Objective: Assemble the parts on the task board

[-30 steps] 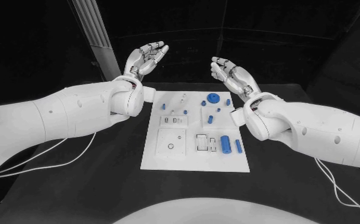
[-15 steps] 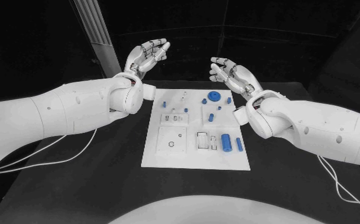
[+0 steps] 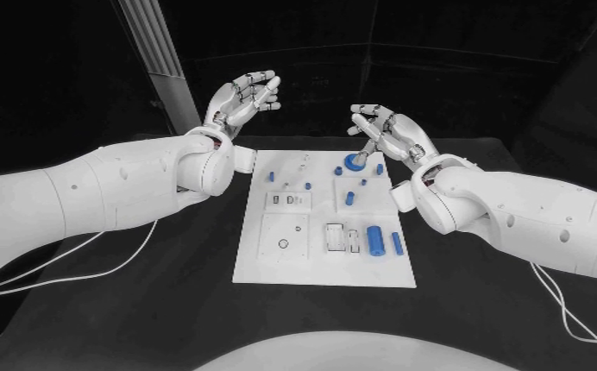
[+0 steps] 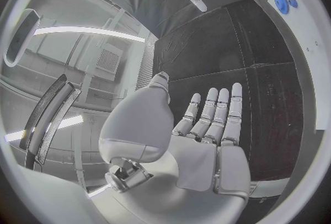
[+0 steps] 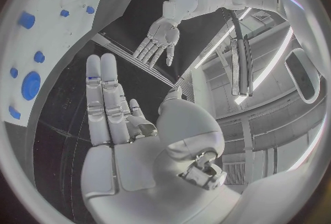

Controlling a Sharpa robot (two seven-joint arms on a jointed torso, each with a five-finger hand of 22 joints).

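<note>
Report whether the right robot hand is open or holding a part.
Open. The right robot hand hovers above the task board's far edge, fingers apart and nothing in its palm.

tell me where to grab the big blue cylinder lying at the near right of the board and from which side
Grip the big blue cylinder across its middle, on the long curved sides, coming straight down. It lies flat, lengthwise toward the robot; a smaller blue peg lies close on its right, so fingers need care there. The right hand is probably better placed.

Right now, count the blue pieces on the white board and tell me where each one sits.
9 visible. Far end: disc, small peg on each side of it, left-side peg. Middle: three pegs. Near right corner: thick cylinder, thin cylinder. The right hand may hide more.
</note>
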